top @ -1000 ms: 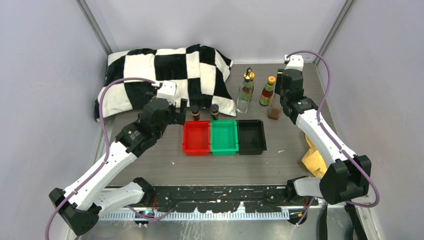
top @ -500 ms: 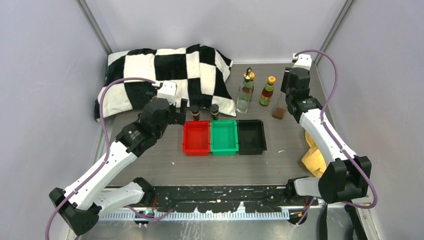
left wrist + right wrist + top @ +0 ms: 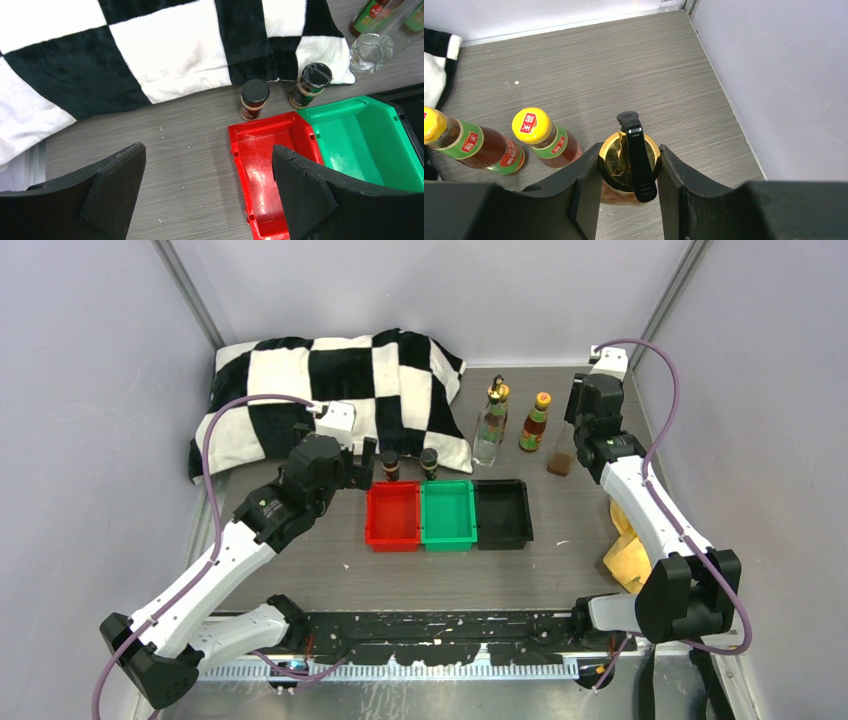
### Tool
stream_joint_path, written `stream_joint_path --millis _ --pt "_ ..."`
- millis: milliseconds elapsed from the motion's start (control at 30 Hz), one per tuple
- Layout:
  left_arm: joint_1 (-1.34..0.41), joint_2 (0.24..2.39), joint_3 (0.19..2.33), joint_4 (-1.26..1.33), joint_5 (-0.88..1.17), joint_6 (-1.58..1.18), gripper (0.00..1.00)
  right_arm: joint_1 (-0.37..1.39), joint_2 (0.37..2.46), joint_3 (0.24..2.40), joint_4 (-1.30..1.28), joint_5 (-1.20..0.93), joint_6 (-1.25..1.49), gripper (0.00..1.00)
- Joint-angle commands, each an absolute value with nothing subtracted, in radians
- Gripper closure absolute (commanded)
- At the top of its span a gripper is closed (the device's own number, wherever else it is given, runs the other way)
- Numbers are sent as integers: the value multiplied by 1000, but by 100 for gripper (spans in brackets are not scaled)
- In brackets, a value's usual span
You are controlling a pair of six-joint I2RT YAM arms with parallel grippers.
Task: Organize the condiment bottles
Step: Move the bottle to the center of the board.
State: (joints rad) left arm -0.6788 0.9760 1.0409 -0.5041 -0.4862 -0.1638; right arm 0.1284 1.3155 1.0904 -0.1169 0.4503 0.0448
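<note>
My right gripper (image 3: 629, 167) is shut on the gold pourer top of a tall clear glass bottle (image 3: 630, 150) with brown liquid in its base. It holds the bottle upright at the back right (image 3: 560, 458). Two reddish-brown bottles with yellow caps (image 3: 541, 137) (image 3: 469, 147) stand just left of it. The second glass bottle (image 3: 489, 432) stands further left. Two short black-capped bottles (image 3: 254, 98) (image 3: 311, 85) stand behind the red tray (image 3: 260, 175) and the green tray (image 3: 365, 145). My left gripper (image 3: 209, 162) is open and empty over the table, left of the red tray.
A black tray (image 3: 501, 511) sits right of the green one. A black-and-white checkered pillow (image 3: 330, 380) fills the back left. A yellow cloth (image 3: 628, 558) lies at the right edge. Grey walls close in on the back and both sides.
My right gripper has carried the glass bottle a little to the right and farther back. The left arm has barely moved.
</note>
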Motion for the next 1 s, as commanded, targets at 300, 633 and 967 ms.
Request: stream_joint_path --millis 300,633,967 --pt "-683 961 1035 -456 -480 -163 3 120 1293 1126 -4 455 59 99" --pt "-683 960 1037 -457 -477 -165 3 120 1283 1100 20 464 77 87" --pt "-683 962 1037 -458 -472 -173 3 121 1266 1089 10 459 114 28"
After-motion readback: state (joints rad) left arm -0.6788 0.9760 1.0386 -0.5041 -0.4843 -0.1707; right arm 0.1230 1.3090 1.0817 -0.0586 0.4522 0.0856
